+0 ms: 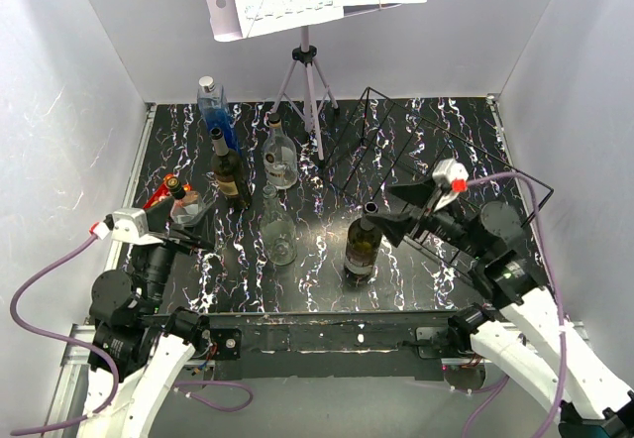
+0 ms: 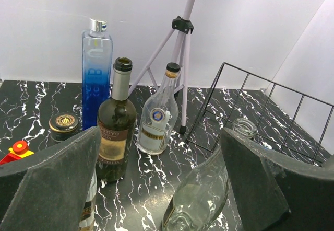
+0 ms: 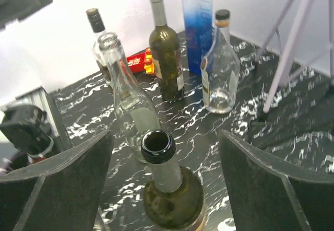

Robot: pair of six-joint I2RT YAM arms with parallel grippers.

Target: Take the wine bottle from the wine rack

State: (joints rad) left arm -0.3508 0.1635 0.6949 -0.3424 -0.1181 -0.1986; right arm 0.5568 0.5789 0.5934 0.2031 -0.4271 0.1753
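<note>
Already off the wine rack [image 1: 451,161], the wine bottle [image 1: 362,250] stands upright on the table [image 1: 322,284], its neck between the spread fingers of the right gripper [image 1: 384,210].
Neither pad seems to touch the glass, so the likely trouble is the retreat: a finger clipping the tall neck could topple the bottle into the clear bottle [image 1: 279,235] near it, or against the rack's wires just beside it. The left gripper [image 2: 160,137] also gapes wide, holding nothing, near a cluster of bottles [image 1: 228,170] at the table's left. The tabletop is glossy black with white marbling, probably slick under glass. Plain white walls [image 1: 79,81] close in on three sides; a grey tripod music stand [image 1: 309,81] stands at the back.
</note>
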